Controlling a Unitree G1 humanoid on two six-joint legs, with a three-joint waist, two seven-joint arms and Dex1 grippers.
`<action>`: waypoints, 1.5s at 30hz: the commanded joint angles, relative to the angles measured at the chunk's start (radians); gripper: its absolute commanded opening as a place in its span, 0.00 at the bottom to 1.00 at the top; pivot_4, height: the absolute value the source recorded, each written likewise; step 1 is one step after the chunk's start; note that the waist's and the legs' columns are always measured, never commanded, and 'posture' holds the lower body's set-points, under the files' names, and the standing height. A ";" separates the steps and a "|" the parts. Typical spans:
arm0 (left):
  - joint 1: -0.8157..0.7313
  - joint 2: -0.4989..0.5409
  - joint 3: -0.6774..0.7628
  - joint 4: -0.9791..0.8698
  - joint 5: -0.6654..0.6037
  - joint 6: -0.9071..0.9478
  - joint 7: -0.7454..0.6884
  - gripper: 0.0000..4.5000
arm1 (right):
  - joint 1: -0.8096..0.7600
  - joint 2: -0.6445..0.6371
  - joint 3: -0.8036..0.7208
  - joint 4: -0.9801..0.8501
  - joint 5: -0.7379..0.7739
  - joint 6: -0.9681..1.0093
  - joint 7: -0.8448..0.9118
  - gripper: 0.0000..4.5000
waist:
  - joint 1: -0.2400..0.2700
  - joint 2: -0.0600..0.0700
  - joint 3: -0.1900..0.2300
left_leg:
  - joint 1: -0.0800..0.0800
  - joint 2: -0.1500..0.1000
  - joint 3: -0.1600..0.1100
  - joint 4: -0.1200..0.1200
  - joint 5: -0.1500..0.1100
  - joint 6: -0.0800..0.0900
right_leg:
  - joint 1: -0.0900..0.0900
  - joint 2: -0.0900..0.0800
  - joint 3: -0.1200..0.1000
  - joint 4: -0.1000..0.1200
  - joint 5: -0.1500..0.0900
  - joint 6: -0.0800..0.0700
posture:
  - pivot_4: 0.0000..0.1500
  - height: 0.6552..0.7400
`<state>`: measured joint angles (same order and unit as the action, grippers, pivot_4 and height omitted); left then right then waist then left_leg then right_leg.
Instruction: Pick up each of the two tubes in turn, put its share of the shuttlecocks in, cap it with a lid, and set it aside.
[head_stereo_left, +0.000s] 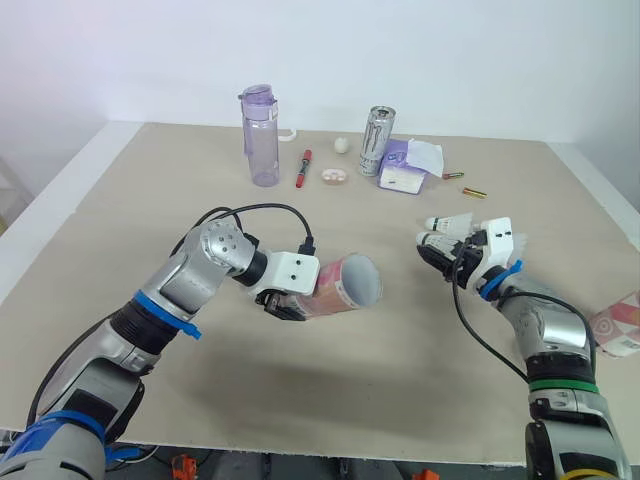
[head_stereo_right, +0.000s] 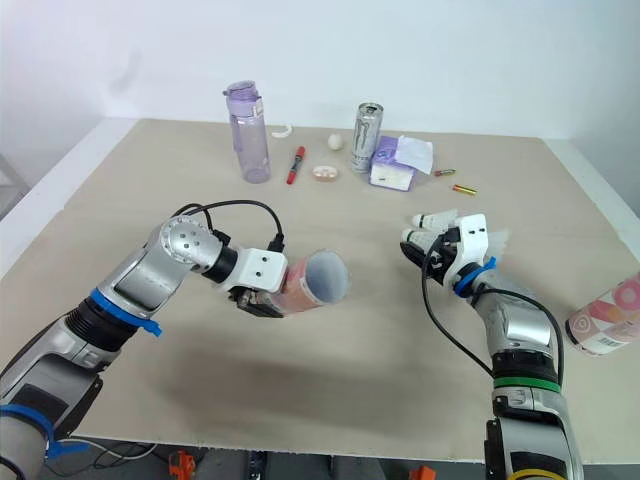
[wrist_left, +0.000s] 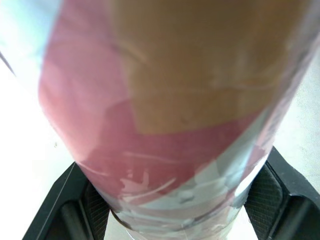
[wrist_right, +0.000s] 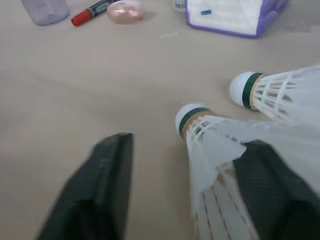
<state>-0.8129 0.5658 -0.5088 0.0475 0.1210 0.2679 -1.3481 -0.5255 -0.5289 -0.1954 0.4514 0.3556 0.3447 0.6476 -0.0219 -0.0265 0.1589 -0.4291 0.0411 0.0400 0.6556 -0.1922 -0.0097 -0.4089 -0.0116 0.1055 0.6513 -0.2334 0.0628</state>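
Left gripper (head_stereo_left: 286, 303) pinched an open, seemingly unfilled tube (head_stereo_left: 345, 283); right gripper (wrist_right: 184, 142), spread, straddled a shuttlecock (wrist_right: 210, 137); loading and capping remained.

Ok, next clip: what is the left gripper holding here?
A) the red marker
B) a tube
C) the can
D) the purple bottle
B: the left gripper is shut on the tube, with its fingers against both sides, while the bottle, can and marker sit far back on the table.

Left claw (head_stereo_left: 292, 305) tight on tube (head_stereo_left: 348, 283) — right claw (head_stereo_left: 440, 255) wide
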 joint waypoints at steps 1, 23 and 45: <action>0.012 -0.008 -0.006 -0.008 0.017 -0.003 0.025 0.67 | -0.058 0.013 -0.004 0.045 -0.018 -0.039 -0.013 0.26 | 0.000 0.000 0.000 | 0.000 0.000 0.000 0.000 0.000 0.000 | 0.000 0.000 0.000 0.000 0.000 0.000 | 1.00 1.00; -0.030 -0.062 0.016 0.079 -0.052 0.124 -0.014 0.67 | 0.158 -0.387 0.059 -0.787 -0.019 -0.456 0.550 0.01 | -0.003 0.006 0.002 | -0.001 -0.004 -0.002 -0.001 0.001 0.002 | 0.001 0.000 0.002 0.000 -0.002 0.002 | 1.00 1.00; -0.028 -0.056 -0.020 0.072 -0.004 0.134 0.012 0.67 | -0.030 -0.330 0.279 -0.682 -0.099 -0.594 0.631 0.19 | 0.000 0.005 0.002 | -0.004 -0.013 -0.002 -0.001 0.000 0.009 | 0.001 -0.010 0.001 -0.001 -0.006 0.006 | 1.00 1.00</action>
<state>-0.8452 0.5037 -0.5010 0.1080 0.0888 0.3924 -1.3435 -0.5346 -0.8436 0.0854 -0.2024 0.2440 -0.2461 1.2673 -0.0214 -0.0210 0.1607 -0.4327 0.0284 0.0375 0.6550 -0.1920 -0.0006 -0.4076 -0.0219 0.1065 0.6506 -0.2395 0.0683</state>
